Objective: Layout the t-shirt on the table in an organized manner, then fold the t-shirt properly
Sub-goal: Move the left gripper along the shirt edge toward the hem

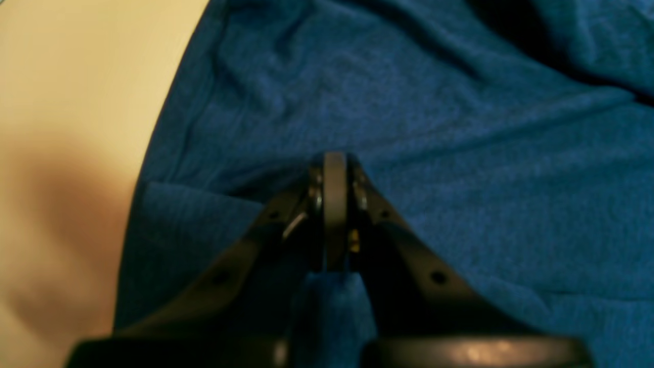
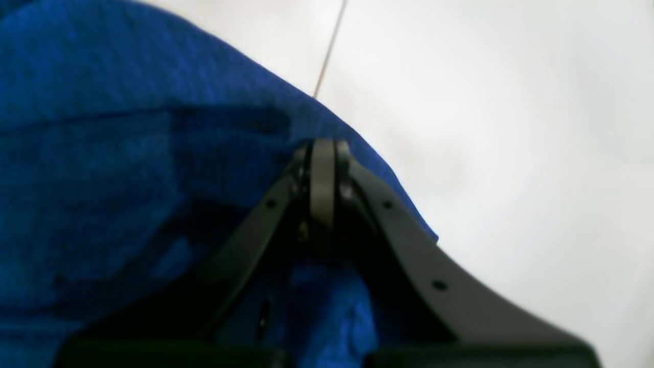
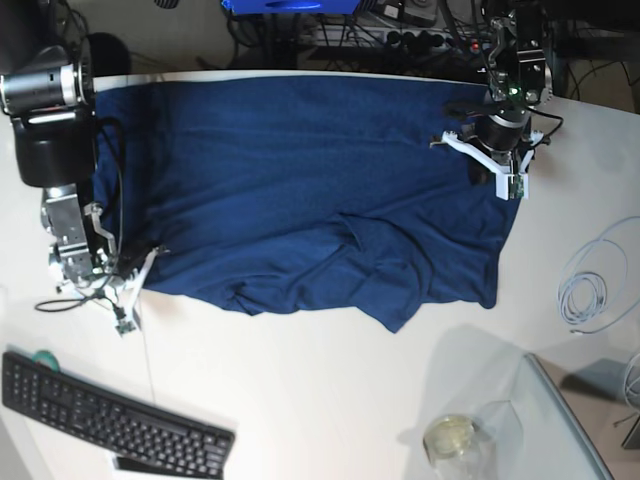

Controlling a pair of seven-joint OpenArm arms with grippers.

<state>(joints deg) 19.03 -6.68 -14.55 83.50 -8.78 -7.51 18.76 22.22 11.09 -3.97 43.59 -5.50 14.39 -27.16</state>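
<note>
The dark navy t-shirt [image 3: 310,190] lies spread across the far half of the white table [image 3: 320,390], its near hem rumpled and bunched around the middle. My left gripper [image 3: 500,168] is at the shirt's right edge and my right gripper [image 3: 150,256] at its near left corner. In the left wrist view the left gripper [image 1: 334,163] is shut and empty, above the t-shirt [image 1: 460,153] cloth. In the right wrist view the right gripper [image 2: 323,153] is shut on the t-shirt [image 2: 127,153] edge, with the table [image 2: 511,128] beside it.
A black keyboard [image 3: 110,420] lies at the near left. A glass jar [image 3: 452,438] and a clear panel [image 3: 560,420] stand at the near right. A coiled white cable [image 3: 590,285] lies at the right. Cables and gear crowd the far edge.
</note>
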